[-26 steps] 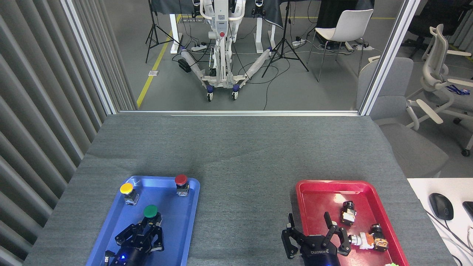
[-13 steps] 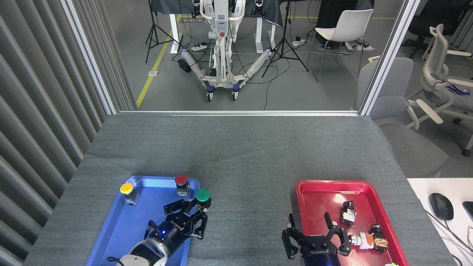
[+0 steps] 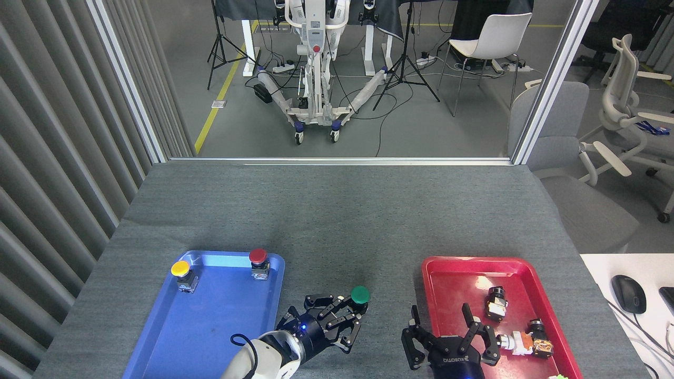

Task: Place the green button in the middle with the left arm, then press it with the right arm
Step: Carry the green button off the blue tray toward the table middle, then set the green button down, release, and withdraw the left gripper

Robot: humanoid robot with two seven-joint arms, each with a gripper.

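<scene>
The green button (image 3: 360, 295) is held over the bare grey cloth of the middle (image 3: 347, 247), between the two trays. My left gripper (image 3: 354, 311) is shut on its base, reaching in from the lower left with the cap pointing up. My right gripper (image 3: 441, 318) stands open near the bottom edge, over the left rim of the red tray (image 3: 427, 273), nothing between its fingers.
The blue tray (image 3: 210, 321) at the left holds a yellow button (image 3: 180, 269) and a red button (image 3: 258, 257). The red tray holds several small black and silver parts (image 3: 496, 302). A white desk with a black mouse (image 3: 628, 293) lies at the right.
My left gripper has carried the green button out of the blue tray and rightward onto the space between the trays. The right gripper has not moved.
</scene>
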